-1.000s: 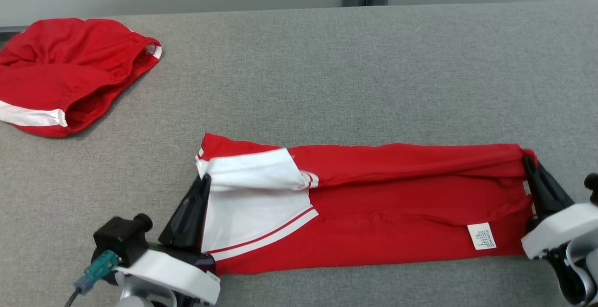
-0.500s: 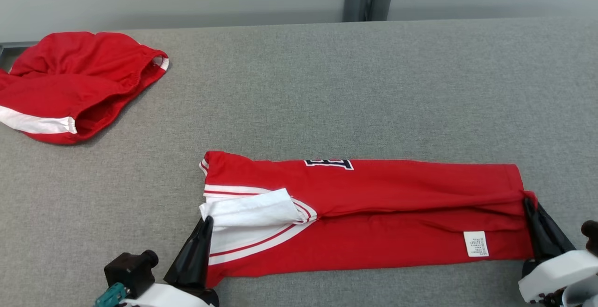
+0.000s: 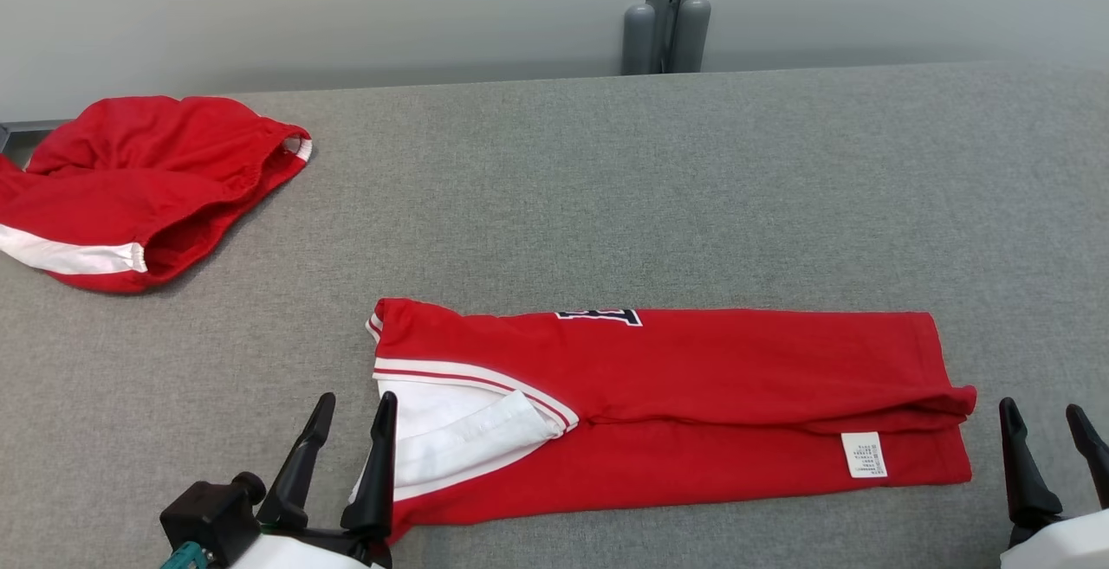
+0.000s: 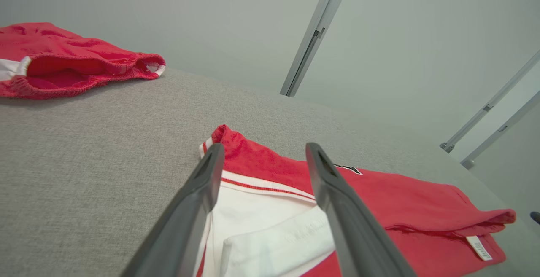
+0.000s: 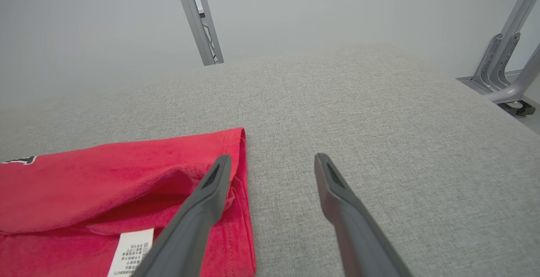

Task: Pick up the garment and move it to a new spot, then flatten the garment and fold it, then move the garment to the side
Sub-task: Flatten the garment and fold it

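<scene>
The garment (image 3: 693, 404) is a red jersey with white trim, folded into a long strip lying flat across the near part of the grey table (image 3: 606, 188). A white label (image 3: 864, 455) shows near its right end. My left gripper (image 3: 357, 400) stands open at the strip's left end, its right finger over the white collar part, holding nothing. My right gripper (image 3: 1040, 407) is open just past the right end, apart from the cloth. In the left wrist view the garment (image 4: 400, 201) lies under the open left gripper (image 4: 265, 146). The right wrist view has the garment (image 5: 105, 176) left of the open right gripper (image 5: 272, 157).
A second red cloth with a white band (image 3: 139, 179) lies crumpled at the table's far left, also seen as the red cloth (image 4: 63, 62) in the left wrist view. A grey post (image 3: 667, 23) stands behind the table's back edge. Metal frame legs (image 5: 502, 70) stand off the table's right side.
Both grippers have opened and let go of the garment's ends. The lifted top layer has come down onto the garment's lower layer. The head camera has tilted up, so the whole picture has shifted down.
</scene>
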Tool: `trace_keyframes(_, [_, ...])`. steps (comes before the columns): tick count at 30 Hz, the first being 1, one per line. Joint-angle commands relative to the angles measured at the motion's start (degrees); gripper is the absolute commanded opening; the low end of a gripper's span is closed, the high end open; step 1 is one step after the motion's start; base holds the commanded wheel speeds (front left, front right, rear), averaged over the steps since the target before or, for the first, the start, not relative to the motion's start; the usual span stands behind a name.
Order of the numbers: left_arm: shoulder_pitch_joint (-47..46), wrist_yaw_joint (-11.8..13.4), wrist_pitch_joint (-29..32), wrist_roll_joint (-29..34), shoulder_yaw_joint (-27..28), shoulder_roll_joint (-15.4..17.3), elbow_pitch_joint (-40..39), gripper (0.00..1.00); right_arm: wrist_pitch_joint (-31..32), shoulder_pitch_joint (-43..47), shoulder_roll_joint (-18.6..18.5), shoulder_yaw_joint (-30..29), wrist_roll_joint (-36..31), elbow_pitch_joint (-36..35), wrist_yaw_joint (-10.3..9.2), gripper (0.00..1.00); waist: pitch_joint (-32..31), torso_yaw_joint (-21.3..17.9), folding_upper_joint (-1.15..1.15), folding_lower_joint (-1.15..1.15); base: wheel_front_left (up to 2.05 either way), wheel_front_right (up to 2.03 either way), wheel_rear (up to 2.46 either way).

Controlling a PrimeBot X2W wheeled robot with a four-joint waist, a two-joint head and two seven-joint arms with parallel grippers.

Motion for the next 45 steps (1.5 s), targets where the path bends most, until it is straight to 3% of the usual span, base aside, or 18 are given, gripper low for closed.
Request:
trace_keyframes(1, [-1.12,-0.11,-0.23,0.7,-0.14,0.16,0.07,1.0,0.61,0.14,-0.01,-0.44,-0.59,-0.58,0.01,1.0,-0.11,-0.03,0.0,0.0,0.0,0.0,0.0])
trace_keyframes(8, [-3.68,0.36,-0.34,2.24,-1.67,-1.18,1.41,1.0,3.63,-4.46,1.08,-1.45,-2.01,-0.1,0.01,1.0,-0.27,0.62,0.0,0.0,0.0,0.0,0.0])
trace_keyframes(16, [-6.02,-0.17,-0.7,3.34,-2.09,-2.87,3.3,1.0,8.01,-10.14,1.8,-0.02,-3.43,6.24,0.01,1.0,-0.02,2.79,0.0,0.0,0.0,0.0,0.0])
trace_keyframes(26, [-5.99,-0.68,-1.1,3.85,-1.11,-3.5,4.03,1.0,11.73,-8.93,1.82,0.15,-3.13,11.05,0.01,1.0,0.58,3.51,0.0,0.0,0.0,0.0,0.0])
trace_keyframes(35, [-6.86,-1.28,-1.2,4.42,-0.91,-4.07,4.55,1.0,15.11,-9.59,1.8,3.67,-1.72,13.25,0.01,1.0,1.43,2.91,0.0,0.0,0.0,0.0,0.0])
trace_keyframes(36, [-6.95,-1.3,-1.21,4.43,-0.87,-4.11,4.59,1.0,15.39,-9.73,1.78,4.25,-1.54,13.58,0.01,0.95,1.48,2.89,0.0,0.0,0.0,0.0,0.0])
trace_keyframes(37, [-7.03,-1.3,-1.21,4.56,-0.84,-4.13,4.66,1.0,15.58,-9.94,1.72,4.76,-1.45,13.89,0.02,0.64,1.51,2.88,0.0,0.0,0.0,0.0,0.0])
trace_keyframes(41, [-7.22,-1.35,-1.24,4.82,-0.66,-4.24,4.91,1.0,15.83,-11.02,1.38,6.06,-0.85,15.16,0.0,0.0,1.46,2.88,0.0,0.0,0.0,0.0,0.0])
trace_keyframes(45, [-7.07,-1.4,-1.26,4.84,-0.34,-4.25,4.99,1.0,15.7,-12.4,0.88,6.55,1.36,14.83,-0.01,0.0,1.21,2.65,0.0,0.0,0.0,0.0,0.0])
